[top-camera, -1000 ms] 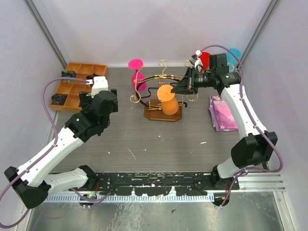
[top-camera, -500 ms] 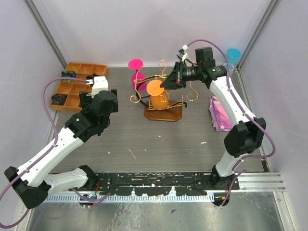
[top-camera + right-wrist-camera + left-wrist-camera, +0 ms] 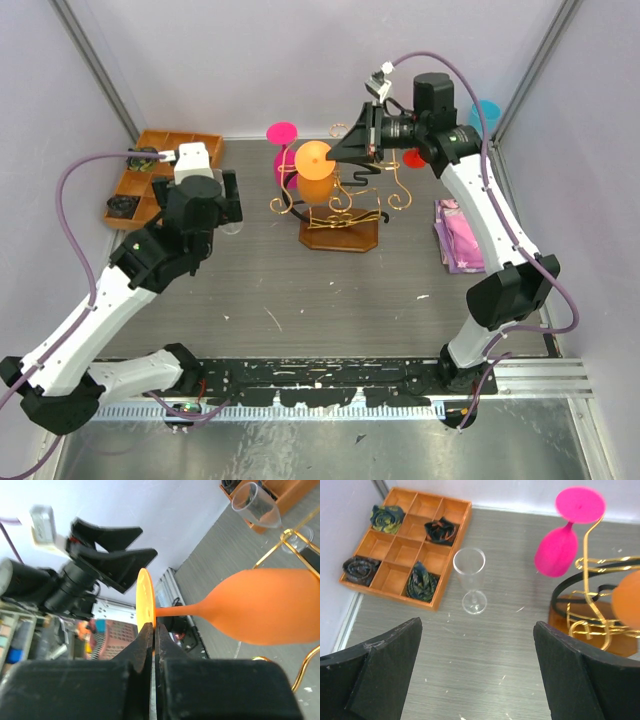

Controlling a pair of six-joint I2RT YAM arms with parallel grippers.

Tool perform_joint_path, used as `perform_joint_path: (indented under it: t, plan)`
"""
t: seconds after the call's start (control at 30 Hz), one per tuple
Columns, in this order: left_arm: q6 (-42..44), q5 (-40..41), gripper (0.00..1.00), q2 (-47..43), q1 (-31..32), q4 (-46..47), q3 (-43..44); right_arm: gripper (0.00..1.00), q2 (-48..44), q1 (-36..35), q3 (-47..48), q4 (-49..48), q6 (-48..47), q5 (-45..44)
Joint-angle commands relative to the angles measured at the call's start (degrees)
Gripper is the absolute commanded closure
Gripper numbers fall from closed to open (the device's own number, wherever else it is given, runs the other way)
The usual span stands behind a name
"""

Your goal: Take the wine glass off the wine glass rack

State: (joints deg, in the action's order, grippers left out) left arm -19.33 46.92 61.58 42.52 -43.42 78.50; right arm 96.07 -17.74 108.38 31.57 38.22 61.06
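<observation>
Top view: the orange wine glass is up over the back-left part of the gold rack, foot disc facing the camera, with the right pincer clamped on it. A pink glass hangs just left of it. A second ago the orange one sat lower, over the rack's base.

Left wrist: the left pincer is gaping wide. A clear glass stands upright on the surface beside the wooden tray.

Right wrist: the fingers pinch the foot's rim. The bowl is right by a gold wire; can't tell if they touch.
</observation>
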Motion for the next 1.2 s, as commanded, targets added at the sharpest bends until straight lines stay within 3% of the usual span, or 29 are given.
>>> perform_joint_path:
  t: [0.0, 0.1, 0.33, 0.43, 0.57, 0.7, 0.9, 1.03, 1.17]
  plan:
    - [-2.0, -2.0, 0.01, 3.8, -0.1, -8.6, 11.9, 0.99, -3.4, -3.8, 7.8, 2.5, -15.0, -1.4]
    - [-1.4, -3.7, 0.01, 7.6, -0.5, -11.8, 20.1, 0.99, -5.7, -9.9, 8.9, 7.3, -30.9, -14.0]
    - [0.2, -6.4, 0.01, 16.7, -2.1, -15.9, 33.3, 0.99, -13.0, -18.2, 0.0, 3.4, -52.7, -44.4]
    - [-0.1, -7.0, 0.01, 17.9, -3.1, -16.3, 34.7, 0.99, -13.9, -22.2, -2.0, 3.6, -59.3, -61.0]
    - [-2.2, -7.9, 0.01, 16.5, -5.2, -15.9, 33.1, 0.99, -18.0, -28.4, -8.9, -1.7, -66.3, -73.8]
    - [-6.1, -7.3, 0.01, 13.5, -9.6, -17.5, 31.9, 0.99, -19.6, -39.7, -15.0, -6.9, -74.1, -87.3]
    - [-9.5, -11.0, 0.01, 13.1, -22.0, -25.3, 35.6, 1.00, -18.8, -55.0, -22.2, -17.9, -85.6, -101.7]
    - [-10.1, -20.0, 0.01, 15.7, -32.8, -30.2, 38.2, 0.99, -15.0, -57.6, -22.4, -21.3, -87.0, -103.0]
    - [-11.2, -21.3, 0.01, 15.8, -37.6, -31.7, 38.3, 1.00, -10.5, -59.8, -24.6, -28.5, -91.9, -103.4]
